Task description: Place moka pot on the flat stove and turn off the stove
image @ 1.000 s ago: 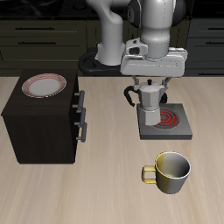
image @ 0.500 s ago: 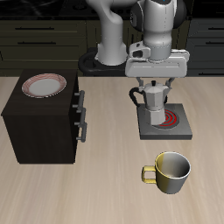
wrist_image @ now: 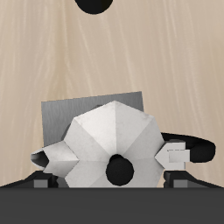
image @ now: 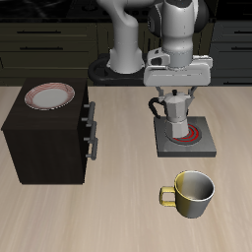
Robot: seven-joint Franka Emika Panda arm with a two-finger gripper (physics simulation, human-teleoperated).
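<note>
Fingers (image: 177,94) closing on pot (image: 176,111) near lid, gripping it upright — hanging pot over stove (image: 185,140), above red coil, so base is lining up for flat landing. Mug (image: 193,194) sitting nearer desk (image: 118,212) front than stove.

even, bright simulator light, sharp and glare-free, no visible shadows beneath objects, dim dark background
</note>
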